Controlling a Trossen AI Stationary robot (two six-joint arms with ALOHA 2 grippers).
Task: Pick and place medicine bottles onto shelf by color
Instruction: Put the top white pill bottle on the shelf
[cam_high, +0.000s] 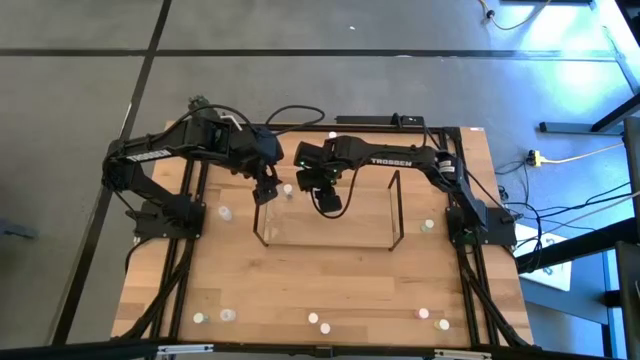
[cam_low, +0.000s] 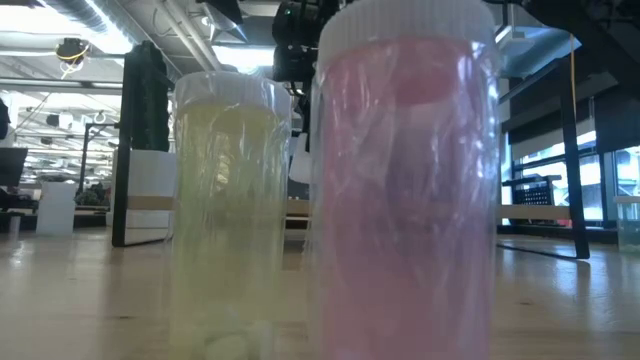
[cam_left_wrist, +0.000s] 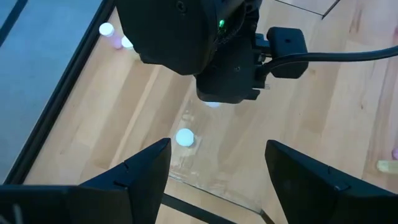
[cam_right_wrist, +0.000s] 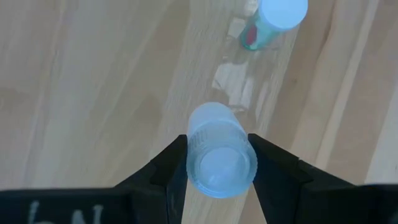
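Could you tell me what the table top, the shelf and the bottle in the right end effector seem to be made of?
Table top: likely wood, matt, with plank seams and grain.
Shelf: probably clear plastic or glass in a thin dark wire frame.
Bottle in the right end effector: apparently translucent, smooth plastic.

Two robot arms, one clear shelf, and about ten small medicine bottles scattered around the shelf.

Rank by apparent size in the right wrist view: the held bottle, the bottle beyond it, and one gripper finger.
1. Gripper finger: largest, though nearest the camera.
2. Held bottle in the right gripper.
3. Far bottle: smallest-looking, but partly cut off and farther away, so unsure.
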